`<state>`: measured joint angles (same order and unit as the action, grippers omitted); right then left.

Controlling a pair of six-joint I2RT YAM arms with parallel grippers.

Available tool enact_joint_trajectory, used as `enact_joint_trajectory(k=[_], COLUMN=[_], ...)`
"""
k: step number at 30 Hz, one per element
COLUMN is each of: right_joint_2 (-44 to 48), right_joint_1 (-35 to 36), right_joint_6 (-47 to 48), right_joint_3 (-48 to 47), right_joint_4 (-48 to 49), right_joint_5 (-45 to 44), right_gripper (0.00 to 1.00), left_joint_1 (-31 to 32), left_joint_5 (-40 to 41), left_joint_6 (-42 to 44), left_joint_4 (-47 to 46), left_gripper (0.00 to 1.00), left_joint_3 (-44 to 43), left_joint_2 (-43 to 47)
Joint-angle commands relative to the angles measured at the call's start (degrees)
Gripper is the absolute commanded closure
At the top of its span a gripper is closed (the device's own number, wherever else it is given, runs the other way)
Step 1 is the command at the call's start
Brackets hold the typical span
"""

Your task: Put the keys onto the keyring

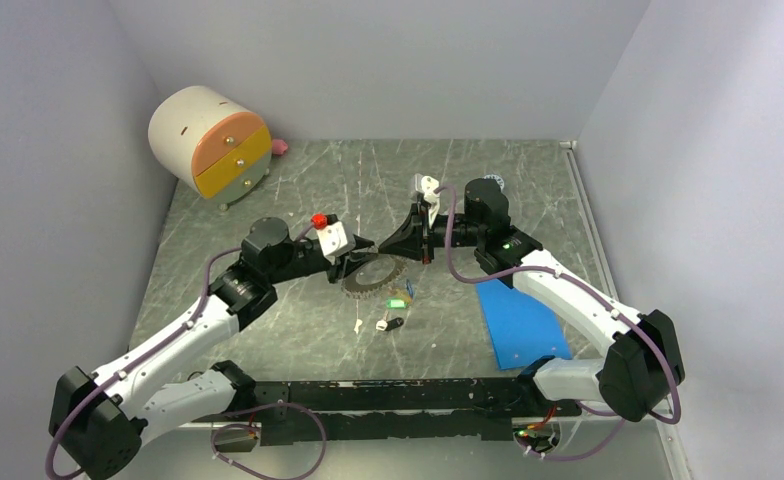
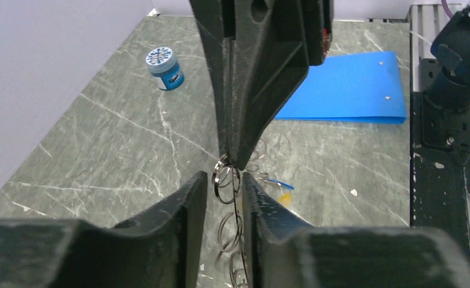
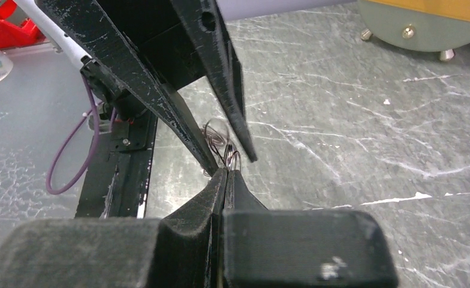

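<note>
Two grippers share the keyring: right gripper pinches its rim, left gripper sits slightly apart around it. Looks light, stiff, slippery; grab the rim.

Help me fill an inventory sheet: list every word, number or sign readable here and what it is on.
No text can be read.
small blue jar: blue-and-white print on top, too small to tell if it is lettering.
blue folder and round drawer cabinet: no marks seen.

Pale walls enclose a marbled green tabletop.
</note>
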<state>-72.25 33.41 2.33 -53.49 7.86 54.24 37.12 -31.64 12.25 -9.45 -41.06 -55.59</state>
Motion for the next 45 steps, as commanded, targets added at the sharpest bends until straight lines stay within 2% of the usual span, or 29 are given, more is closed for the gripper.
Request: enact_joint_trajectory(k=[1,3,8,17,26,36,39,42,45], right_joint_2=[1.8,1.6,1.4,0.1,-1.0,-1.1,-1.4,-1.3,-1.0], right_joint_1=[0.0,0.1,0.0,0.0,-0.1,-1.2,-1.4,-1.5,-1.5], right_joint_6=[-0.2,-0.3,-1.9,-5.7,-9.1,-14.4,-16.0,-17.1,-16.1], right_joint_3=[-1.2,-1.4,-1.4,-2.1,-2.3,-0.9,-0.6,0.1,0.9], right_joint_4=[2.2,1.8,2.6,3.3,5.4,10.5,11.8,13.4,14.3], right_joint_5=[-2.2,-3.2,-4.0,-4.2,-3.8,-1.7,-0.3,0.6,1.9], right_gripper=[1.00,1.00,1.00,1.00,1.00,1.00,1.00,1.00,1.00], left_joint_1=[0.1,0.1,0.2,0.2,0.2,0.3,0.3,0.3,0.4], left_joint_5=[-3.5,-2.9,-1.1,2.3,-4.7,-5.8,-6.3,-8.2,-6.5], left_joint_6=[-0.2,0.4,1.6,2.0,3.6,7.5,7.9,8.3,7.1], left_joint_4=[2.3,3.6,6.3,5.1,2.4,7.9,8.6,8.1,6.9], left_gripper=[0.72,0.77,0.78,0.69,0.80,0.95,0.91,0.81,0.73], left_joint_3=[-2.3,-2.3,-2.2,-0.8,0.4,-0.6,-0.6,-0.4,0.1], left_joint_2=[0.5,1.1,2.2,4.1,3.9,4.2,4.1,4.2,5.2])
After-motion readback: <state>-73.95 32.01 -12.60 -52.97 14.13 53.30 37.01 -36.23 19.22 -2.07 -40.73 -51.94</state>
